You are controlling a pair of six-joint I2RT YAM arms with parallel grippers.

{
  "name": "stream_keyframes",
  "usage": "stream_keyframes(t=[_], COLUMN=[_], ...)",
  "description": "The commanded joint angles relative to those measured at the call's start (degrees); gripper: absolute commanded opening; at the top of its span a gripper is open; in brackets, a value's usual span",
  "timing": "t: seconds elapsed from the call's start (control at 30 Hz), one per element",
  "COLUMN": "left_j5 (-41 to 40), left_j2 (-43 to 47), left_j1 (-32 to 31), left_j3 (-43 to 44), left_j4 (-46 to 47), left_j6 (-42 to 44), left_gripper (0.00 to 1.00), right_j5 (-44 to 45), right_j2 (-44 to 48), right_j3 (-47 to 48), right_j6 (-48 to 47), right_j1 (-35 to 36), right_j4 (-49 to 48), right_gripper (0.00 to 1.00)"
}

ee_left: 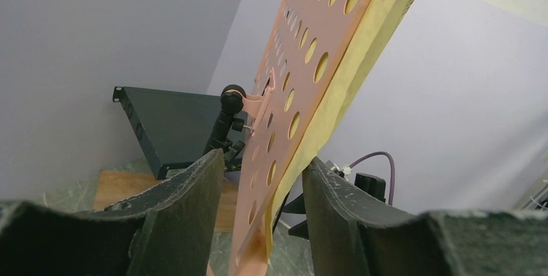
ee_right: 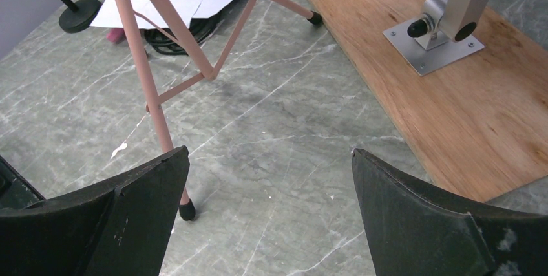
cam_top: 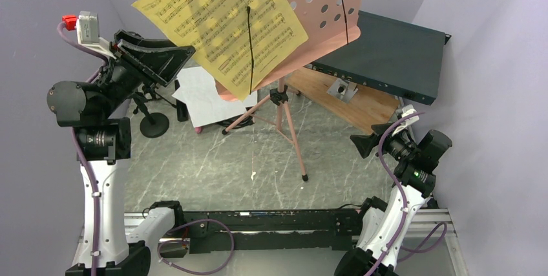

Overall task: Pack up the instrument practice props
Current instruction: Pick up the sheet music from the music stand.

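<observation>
The stand (cam_top: 323, 4) is upright mid-desk on its spread legs, and its tilted tray holds the yellow sheet (cam_top: 226, 17), which a thin black wire arm (cam_top: 251, 43) pins flat. Our left hand (ee_left: 265, 166) is raised to the tray's edge with its fingers either side of tray and sheet, parted and gripping nothing, which looks to us like lining up a pinch. Our right hand (ee_right: 270, 153) is wide and empty, low over the desk (ee_right: 291, 95) between a leg (ee_right: 139, 63) and the board (ee_right: 452, 108), perhaps to steady the stand. White pages (cam_top: 207, 95) lie behind. We read only printed staves, no title or brand.
</observation>
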State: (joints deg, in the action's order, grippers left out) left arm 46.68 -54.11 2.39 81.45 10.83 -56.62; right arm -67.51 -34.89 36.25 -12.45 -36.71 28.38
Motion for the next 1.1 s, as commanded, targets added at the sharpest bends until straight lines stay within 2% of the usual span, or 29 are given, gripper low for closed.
stream_keyframes(t=[0.0,0.17,0.5,0.9,1.07], left_j5=[2.28,4.3,5.34,3.21,3.69], left_j2=[0.47,0.6,0.07,-1.73,-2.21], left_j1=[-0.44,-0.41,-0.46,-0.7,-1.37], left_j3=[2.33,0.94,0.49,1.96,2.03], left_j4=[0.48,7.2,11.47,10.54,12.18], left_j6=[0.1,-2.77,-4.44,-4.25,-4.35], left_gripper=[0.54,0.57,0.58,0.39,0.22], right_j5=[0.25,0.22,0.18,0.25,0.25], right_j2=[-0.2,-0.28,-0.17,-0.33,-0.35], right_j3=[0.14,0.14,0.26,0.26,0.15], right_j6=[-0.56,-0.64,-0.74,-0.74,-0.74], right_j1=[0.06,0.06,0.06,0.06,0.06], right_j4=[-2.1,-2.1,-1.93,-1.93,-2.01], right_gripper=[0.99,0.99,1.0,1.0,1.0])
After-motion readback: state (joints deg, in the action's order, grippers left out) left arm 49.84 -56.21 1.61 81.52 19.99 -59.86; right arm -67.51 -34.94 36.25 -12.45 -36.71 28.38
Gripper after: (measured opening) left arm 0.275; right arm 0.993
